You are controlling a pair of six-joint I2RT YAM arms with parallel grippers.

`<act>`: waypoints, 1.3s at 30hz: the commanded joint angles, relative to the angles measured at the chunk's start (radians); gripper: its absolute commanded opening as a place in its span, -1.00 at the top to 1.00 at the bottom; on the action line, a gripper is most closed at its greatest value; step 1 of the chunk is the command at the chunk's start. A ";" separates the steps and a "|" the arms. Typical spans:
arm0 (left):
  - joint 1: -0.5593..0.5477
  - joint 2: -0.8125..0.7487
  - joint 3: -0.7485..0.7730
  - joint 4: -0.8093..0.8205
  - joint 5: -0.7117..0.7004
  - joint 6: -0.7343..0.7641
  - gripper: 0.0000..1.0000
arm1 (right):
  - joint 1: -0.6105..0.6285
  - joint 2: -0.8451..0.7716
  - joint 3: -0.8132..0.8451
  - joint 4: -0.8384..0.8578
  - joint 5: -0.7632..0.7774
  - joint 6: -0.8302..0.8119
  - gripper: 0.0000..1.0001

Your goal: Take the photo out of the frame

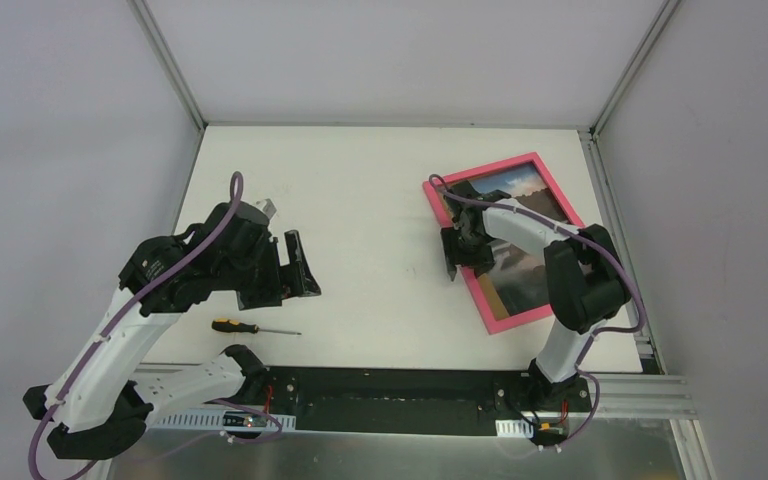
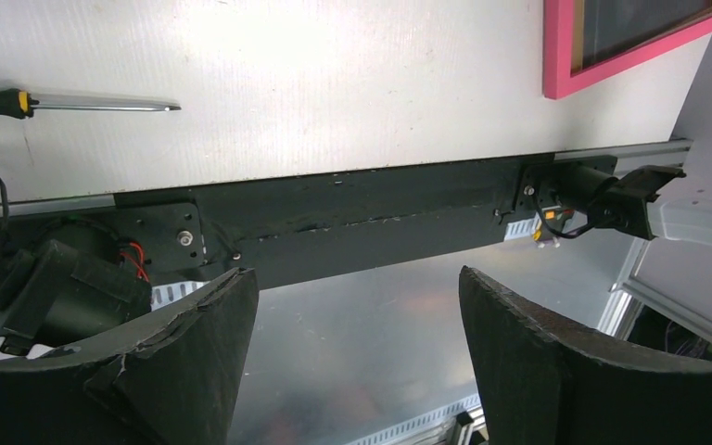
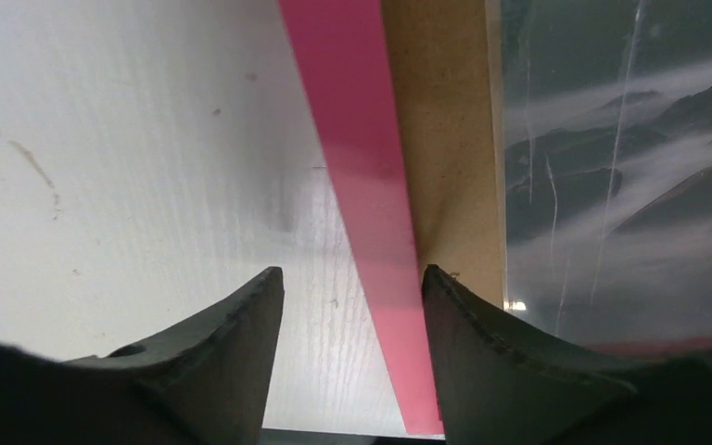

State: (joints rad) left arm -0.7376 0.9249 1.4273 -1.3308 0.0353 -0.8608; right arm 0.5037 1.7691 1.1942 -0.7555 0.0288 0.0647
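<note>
The pink frame [image 1: 483,169] lies flat at the table's far right, with the photo [image 1: 530,190] inside it. My right gripper [image 1: 452,262] is down at the frame's left border. In the right wrist view that gripper [image 3: 351,270] is open and straddles the pink frame strip [image 3: 357,139]. One finger is over the white table, the other at the strip's inner edge. Brown board [image 3: 450,139] shows beside the misty photo [image 3: 630,167]. My left gripper [image 1: 300,265] hangs open and holds nothing at the table's left. Its camera looks past its open gripper [image 2: 354,273] toward the near edge.
A yellow-and-black-handled screwdriver [image 1: 250,327] lies on the table near the left arm, also seen as a screwdriver [image 2: 83,102] in the left wrist view. A black mounting rail [image 1: 400,400] runs along the near edge. White walls enclose the table on three sides.
</note>
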 commanded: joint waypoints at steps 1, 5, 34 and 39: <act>0.008 -0.012 -0.011 0.013 -0.014 -0.051 -0.61 | -0.010 0.006 -0.036 0.050 0.006 -0.012 -0.06; 0.008 -0.012 -0.014 0.020 -0.020 -0.072 -0.60 | -0.009 -0.011 -0.048 0.073 0.071 -0.016 0.18; 0.008 0.023 0.038 0.039 -0.026 -0.007 -0.60 | 0.357 -0.060 0.435 -0.170 0.380 0.121 1.00; 0.007 -0.001 0.072 -0.020 -0.059 0.003 -0.59 | 0.483 0.166 0.688 -0.207 0.406 0.208 1.00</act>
State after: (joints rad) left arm -0.7376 0.9554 1.4425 -1.2949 0.0311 -0.8867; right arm 0.9009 1.8004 1.7039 -0.9401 0.3691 0.1993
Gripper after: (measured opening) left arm 0.796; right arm 0.280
